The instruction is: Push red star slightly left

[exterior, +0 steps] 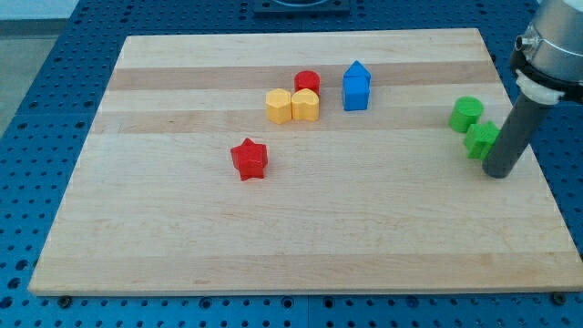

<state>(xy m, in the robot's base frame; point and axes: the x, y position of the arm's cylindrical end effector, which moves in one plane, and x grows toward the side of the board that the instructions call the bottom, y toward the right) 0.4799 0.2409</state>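
My tip (499, 173), gripperless, partly hides a green block (480, 139); red star (249, 159) lies well left.

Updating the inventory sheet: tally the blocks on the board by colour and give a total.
Red: 2, the red star and red cylinder
Yellow: 2, yellow hexagon, yellow heart
Blue: 2, blue cube, blue triangle
Green: 2, green cylinder, green star
Total: 8

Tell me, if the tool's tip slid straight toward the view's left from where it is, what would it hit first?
Probably nothing soon: my tip sits below the green blocks, and the red star lies roughly in that line, though depth is unclear.
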